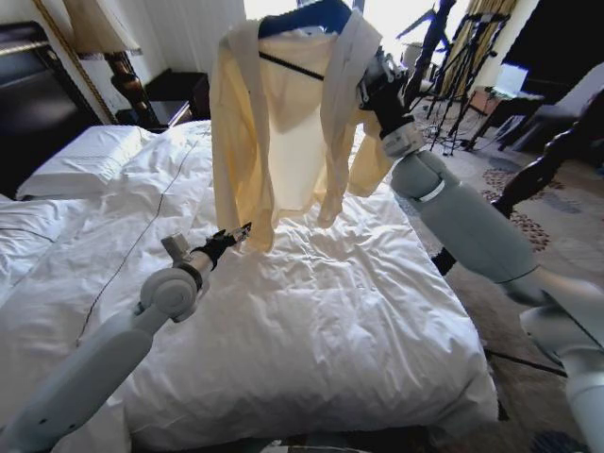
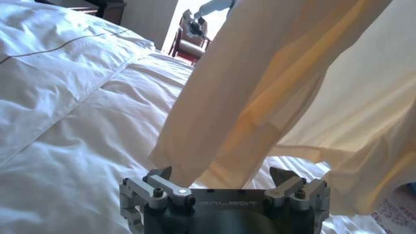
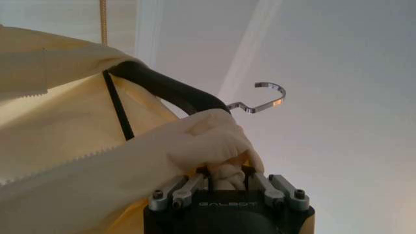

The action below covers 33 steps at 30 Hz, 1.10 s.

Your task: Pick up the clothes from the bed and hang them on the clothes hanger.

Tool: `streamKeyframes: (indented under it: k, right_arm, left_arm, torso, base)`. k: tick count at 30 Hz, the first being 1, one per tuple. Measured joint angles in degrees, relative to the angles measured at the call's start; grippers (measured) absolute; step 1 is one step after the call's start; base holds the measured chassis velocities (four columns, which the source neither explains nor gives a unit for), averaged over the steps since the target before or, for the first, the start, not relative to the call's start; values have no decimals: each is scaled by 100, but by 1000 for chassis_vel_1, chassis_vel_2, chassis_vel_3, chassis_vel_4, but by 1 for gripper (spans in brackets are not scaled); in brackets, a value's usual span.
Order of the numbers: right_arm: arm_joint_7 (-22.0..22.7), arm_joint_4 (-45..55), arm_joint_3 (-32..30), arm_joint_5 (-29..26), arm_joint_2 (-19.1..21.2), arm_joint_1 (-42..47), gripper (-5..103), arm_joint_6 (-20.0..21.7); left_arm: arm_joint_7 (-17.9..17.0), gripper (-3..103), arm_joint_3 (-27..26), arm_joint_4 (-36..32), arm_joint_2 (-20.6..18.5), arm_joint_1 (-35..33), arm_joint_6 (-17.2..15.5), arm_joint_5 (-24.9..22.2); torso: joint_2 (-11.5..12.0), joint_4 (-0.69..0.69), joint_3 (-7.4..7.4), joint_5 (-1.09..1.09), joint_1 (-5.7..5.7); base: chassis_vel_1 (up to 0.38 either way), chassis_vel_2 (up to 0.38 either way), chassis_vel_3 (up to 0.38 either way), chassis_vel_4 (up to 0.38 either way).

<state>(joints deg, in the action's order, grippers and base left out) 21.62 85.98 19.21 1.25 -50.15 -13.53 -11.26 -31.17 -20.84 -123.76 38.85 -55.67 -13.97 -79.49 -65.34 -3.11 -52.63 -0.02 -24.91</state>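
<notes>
Above the bed [image 1: 311, 311], the right hand [image 1: 370, 87] clamped the shirt [image 1: 283, 142] and hanger [image 1: 307, 17] aloft so it draped, while the left hand [image 1: 236, 234] waited wide at its hem.

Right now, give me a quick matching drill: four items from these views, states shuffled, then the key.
Items
1. shirt
2. hanger
3. left gripper
4. right gripper

States
A. fingers open, at the shirt's lower hem just above the bed
B. hanging in the air over the bed, draped on the hanger
C. fingers shut on bunched shirt fabric at the hanger's shoulder, raised high
D. black, inside the shirt's shoulders, metal hook free

Pairs: 1-B, 2-D, 3-A, 4-C
</notes>
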Motion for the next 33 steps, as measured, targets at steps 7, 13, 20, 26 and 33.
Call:
streamKeyframes:
  k: [7,13,20,26,33]
  right_arm:
    - [-165,507,91,-472,736,-173,22,210]
    - [-185,1243,109,-948,1536,-129,22,411]
    - [-147,1823,-66,-1276,2405,124,22,427]
    - [-54,2373,-338,-1607,3387,422,22,434]
    - [-66,2534,-446,-1914,4202,388,22,410]
  left_arm:
    - [-48,100,-728,-508,27,-960,-49,-3]
    - [-79,100,-1256,-946,102,-1571,-66,9]
    - [-82,100,-1676,-1245,246,-2078,-83,154]
    - [-39,100,-2002,-1455,388,-2433,-89,322]
    - [-18,100,-2022,-1533,533,-2515,-89,412]
  torso:
    - [-1,-2,1,0,1]
    - [-2,-1,1,1,1]
    - [-1,0,1,3,1]
    - [-2,-2,1,2,1]
    - [-2,0,1,0,1]
  base:
    - [0,0,0,0]
    - [0,0,0,0]
    - [0,0,0,0]
    - [0,0,0,0]
    - [0,0,0,0]
